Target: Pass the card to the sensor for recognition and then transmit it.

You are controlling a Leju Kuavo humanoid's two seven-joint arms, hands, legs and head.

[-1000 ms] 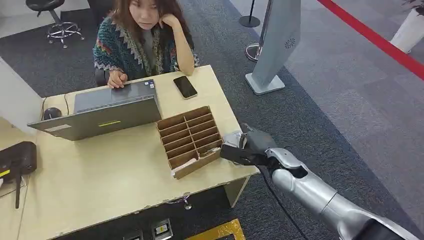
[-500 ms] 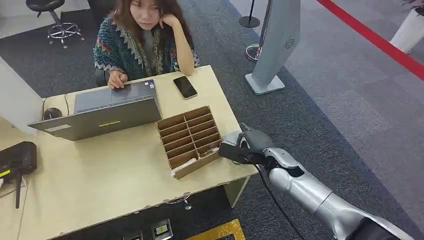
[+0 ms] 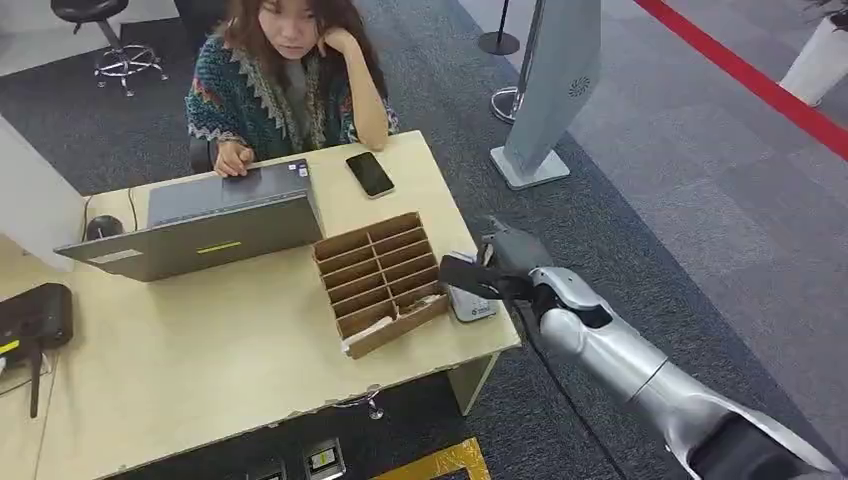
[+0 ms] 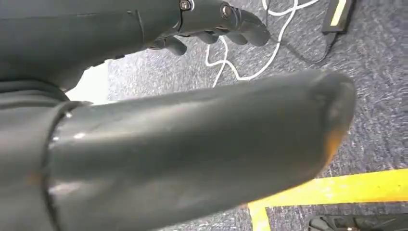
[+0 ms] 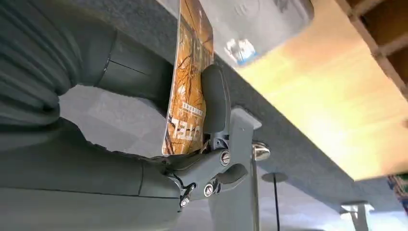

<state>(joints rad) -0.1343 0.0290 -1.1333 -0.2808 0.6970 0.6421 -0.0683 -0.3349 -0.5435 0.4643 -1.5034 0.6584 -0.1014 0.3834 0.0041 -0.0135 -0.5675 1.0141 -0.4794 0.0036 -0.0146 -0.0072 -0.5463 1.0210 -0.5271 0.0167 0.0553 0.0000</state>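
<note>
My right hand (image 3: 512,266) hovers over the table's right edge, pinching a card (image 3: 462,276). In the right wrist view the card (image 5: 189,82) shows an orange and brown print and sits between the thumb and a finger (image 5: 214,101). The white sensor (image 3: 471,303) lies flat on the table just below and in front of the card, and its pale body (image 5: 260,21) is close beyond the card's edge. My left hand (image 4: 211,21) hangs over the carpet with loosely bent fingers, holding nothing.
A cardboard slot box (image 3: 380,280) stands left of the sensor. Further back are a laptop (image 3: 200,225), a phone (image 3: 370,173) and a seated person (image 3: 285,90). A black device (image 3: 35,315) sits at the table's left end, and a grey stand (image 3: 555,90) on the carpet.
My right hand has risen and drawn back a little with the card, uncovering the white sensor that it hid before. Everything else on the table stays put.
</note>
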